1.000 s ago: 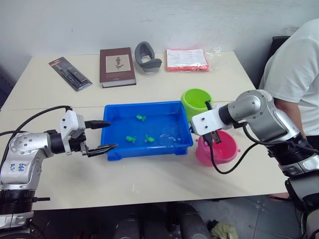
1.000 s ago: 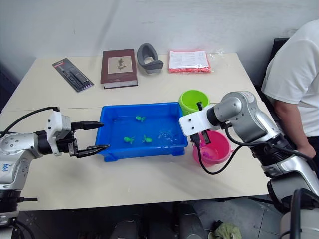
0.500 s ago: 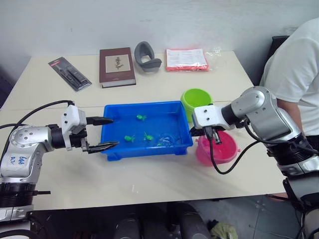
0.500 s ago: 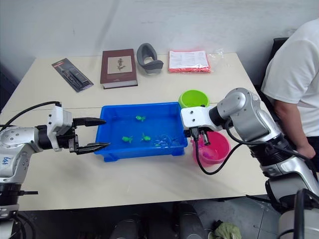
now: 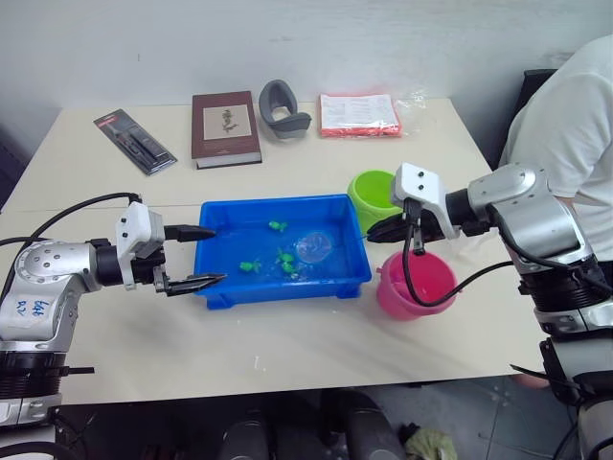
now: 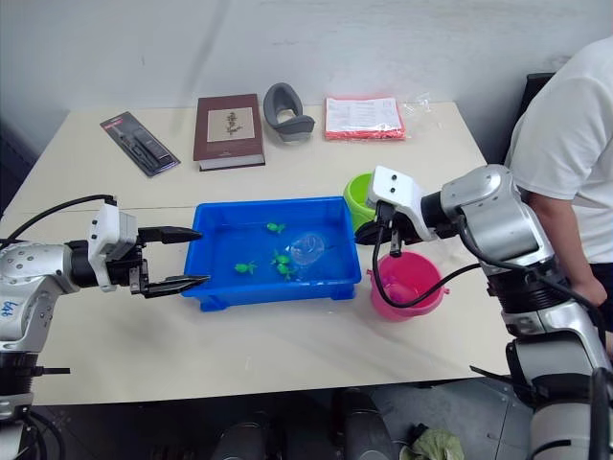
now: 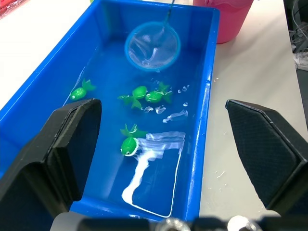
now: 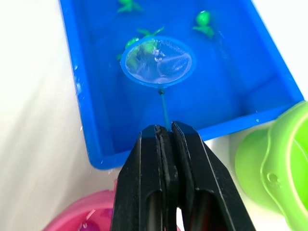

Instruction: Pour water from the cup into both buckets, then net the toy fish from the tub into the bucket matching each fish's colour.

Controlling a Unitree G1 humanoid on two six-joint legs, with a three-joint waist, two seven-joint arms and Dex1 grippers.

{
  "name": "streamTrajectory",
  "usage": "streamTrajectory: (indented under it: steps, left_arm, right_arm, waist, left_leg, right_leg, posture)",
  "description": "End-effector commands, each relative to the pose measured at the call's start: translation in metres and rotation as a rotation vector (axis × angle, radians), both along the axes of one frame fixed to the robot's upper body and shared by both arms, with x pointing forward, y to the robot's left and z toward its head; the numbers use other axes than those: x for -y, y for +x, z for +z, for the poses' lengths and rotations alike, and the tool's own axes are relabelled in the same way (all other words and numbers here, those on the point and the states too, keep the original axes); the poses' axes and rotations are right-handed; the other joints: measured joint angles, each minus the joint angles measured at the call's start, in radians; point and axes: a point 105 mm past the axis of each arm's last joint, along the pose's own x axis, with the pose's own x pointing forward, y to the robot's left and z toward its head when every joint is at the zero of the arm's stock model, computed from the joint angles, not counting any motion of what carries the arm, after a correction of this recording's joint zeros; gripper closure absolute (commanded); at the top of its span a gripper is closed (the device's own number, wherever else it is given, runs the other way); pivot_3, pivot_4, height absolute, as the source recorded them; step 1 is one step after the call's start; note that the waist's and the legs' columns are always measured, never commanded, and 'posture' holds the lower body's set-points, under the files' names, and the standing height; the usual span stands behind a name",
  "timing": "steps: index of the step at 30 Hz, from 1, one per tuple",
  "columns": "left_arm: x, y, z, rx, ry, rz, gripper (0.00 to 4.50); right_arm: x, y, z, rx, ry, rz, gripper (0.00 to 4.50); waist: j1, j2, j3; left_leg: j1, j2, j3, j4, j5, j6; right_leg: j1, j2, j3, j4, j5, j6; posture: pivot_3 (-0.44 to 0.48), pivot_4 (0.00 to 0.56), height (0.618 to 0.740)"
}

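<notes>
Left gripper [image 5: 192, 257]: we are holding it just off the tub's left end, near the table's front-left part, fingers spread wide with nothing between them.
Tub [image 5: 213, 287]: it is sitting mid-table toward the front edge, bright blue, with shallow water glinting inside.
Toy fish [image 7: 129, 142]: we are seeing four green ones floating in the tub — one near the far wall, one left of centre, two bunched near the middle; no pink one is showing in the water.
Net [image 6: 308, 249]: we are holding its light blue hoop and pale mesh over the tub's right half, just beside the paired fish; the mesh is looking empty.
Right gripper [image 5: 380, 230]: we are keeping its fingers pinched tight on the net's thin green handle, above the tub's right rim.
Green bucket [image 5: 375, 195]: it is standing just past the tub's far-right corner.
Pink bucket [image 5: 414, 286]: it is standing by the tub's near-right corner.
Step in hand: netting — we judge the pouring is done.
Next move: dipping the hoop under one green fish, lifting level, then carrying it to the green bucket.
</notes>
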Motion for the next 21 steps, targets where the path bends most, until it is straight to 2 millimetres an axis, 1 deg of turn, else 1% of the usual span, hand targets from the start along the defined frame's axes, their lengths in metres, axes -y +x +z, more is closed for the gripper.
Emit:
streamTrajectory:
  steps: [1, 3, 6, 8, 11, 16, 18, 21]
  left_arm:
    - [-0.004, -0.002, 0.007, 0.019, 0.015, 0.004, 0.06]
    - [-0.006, -0.002, 0.007, 0.02, 0.018, 0.012, 0.06]
    - [-0.014, -0.002, 0.004, 0.013, 0.027, 0.036, 0.06]
    - [-0.019, -0.002, 0.002, 0.006, 0.035, 0.051, 0.06]
    - [-0.021, -0.004, 0.002, 0.008, 0.038, 0.056, 0.06]
    - [-0.025, -0.007, 0.004, 0.016, 0.041, 0.074, 0.06]
    - [-0.026, -0.008, 0.004, 0.018, 0.041, 0.08, 0.06]
    - [-0.028, -0.009, 0.005, 0.022, 0.041, 0.091, 0.06]
  right_arm:
    - [0.013, 0.001, 0.002, 0.051, -0.021, -0.022, 4.5]
    - [0.011, 0.001, 0.001, 0.069, -0.032, -0.011, 4.5]
    - [0.0, 0.001, 0.001, 0.114, -0.013, 0.024, 4.5]
    - [-0.004, 0.002, -0.001, 0.134, -0.014, 0.035, 4.5]
    - [-0.001, 0.002, -0.009, 0.123, -0.096, 0.038, 4.5]
    - [-0.004, 0.006, -0.011, 0.155, -0.191, 0.026, 4.5]
    - [-0.006, 0.005, -0.012, 0.147, -0.214, 0.027, 4.5]
    - [-0.017, 0.004, -0.018, 0.108, -0.212, 0.039, 4.5]
  waist:
    - [0.0, 0.0, 0.0]
    - [-0.002, 0.0, 0.0]
    - [-0.004, 0.0, 0.0]
    - [-0.005, 0.0, 0.0]
    - [-0.002, 0.0, 0.0]
    - [-0.001, 0.0, 0.0]
    - [-0.001, 0.0, 0.0]
    - [-0.001, 0.0, 0.0]
  left_leg:
    - [0.0, 0.0, 0.0, 0.0, 0.0, 0.0]
    - [0.0, 0.0, 0.0, 0.0, 0.0, 0.0]
    - [0.001, 0.0, 0.001, 0.0, 0.0, 0.0]
    - [0.001, 0.001, 0.0, 0.0, 0.0, -0.001]
    - [0.001, 0.001, 0.0, 0.0, 0.001, -0.002]
    - [0.001, 0.0, 0.0, 0.0, 0.0, -0.001]
    - [0.001, 0.0, 0.0, 0.0, 0.0, -0.001]
    - [0.001, 0.0, 0.0, 0.0, 0.0, -0.001]
  right_leg:
    - [0.0, 0.0, 0.0, 0.0, 0.0, 0.0]
    - [0.0, 0.0, 0.0, -0.001, 0.0, 0.0]
    - [0.0, 0.0, 0.001, 0.0, 0.0, 0.0]
    - [0.0, 0.001, 0.0, 0.0, 0.0, 0.0]
    - [0.0, 0.001, 0.0, 0.0, 0.0, -0.001]
    - [0.0, 0.0, 0.0, 0.0, 0.0, -0.001]
    - [0.0, 0.0, 0.0, 0.0, 0.0, -0.001]
    - [0.0, 0.0, 0.0, 0.0, 0.0, -0.001]
  posture:
    - [0.0, 0.15, 0.74]
    - [0.0, 0.15, 0.74]
    - [0.0, 0.15, 0.74]
    - [0.0, 0.15, 0.74]
    - [0.0, 0.15, 0.74]
    - [0.0, 0.15, 0.74]
    - [0.0, 0.15, 0.74]
    - [0.0, 0.15, 0.74]
